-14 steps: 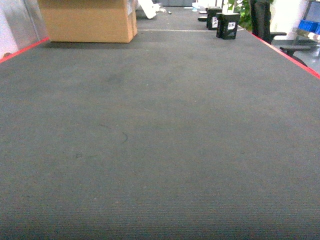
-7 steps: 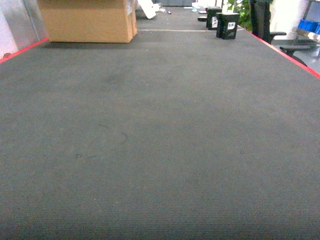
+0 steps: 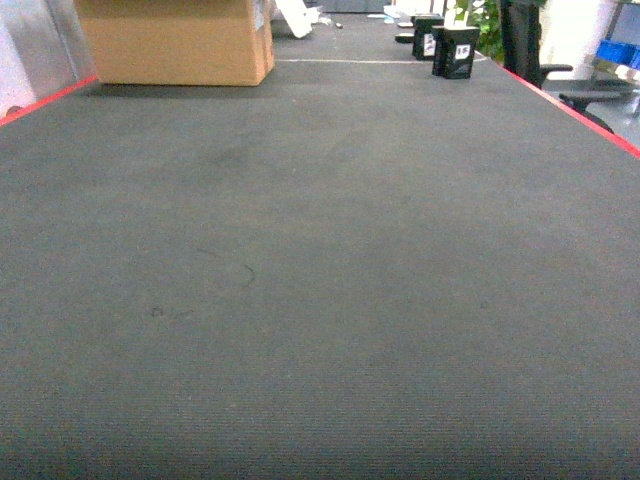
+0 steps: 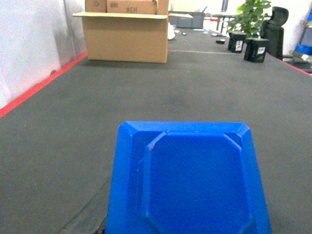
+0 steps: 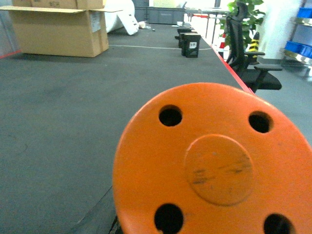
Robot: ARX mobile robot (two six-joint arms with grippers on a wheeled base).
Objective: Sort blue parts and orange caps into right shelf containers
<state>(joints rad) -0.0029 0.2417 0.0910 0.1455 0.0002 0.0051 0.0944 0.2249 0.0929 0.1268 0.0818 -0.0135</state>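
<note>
I see a big dark grey table (image 3: 320,280) that fills almost all of my head view, with a thin red edge running along its left and right sides. At the upper left of that view sits a brown cardboard box (image 3: 175,40) on the far end of the table, and my left wrist view shows its top flaps open. In my left wrist view a blue part (image 4: 187,180) fills the lower middle of the frame, very close to the camera; it is flat and has cut-off corners with a raised middle. In my right wrist view an orange cap (image 5: 214,165) fills the lower right of the frame, round, with small holes around a round middle patch. At the upper right of my head view stand two small black boxes (image 3: 455,50) with white labels, just beside each other on the far table. Past the right edge of the table I see a black office chair (image 5: 246,58) and a green plant (image 5: 243,14) behind it. Bits of bright blue shelf containers (image 3: 620,50) show at the far upper right. Each claw grips its part, the left the blue one and the right the orange cap.
</note>
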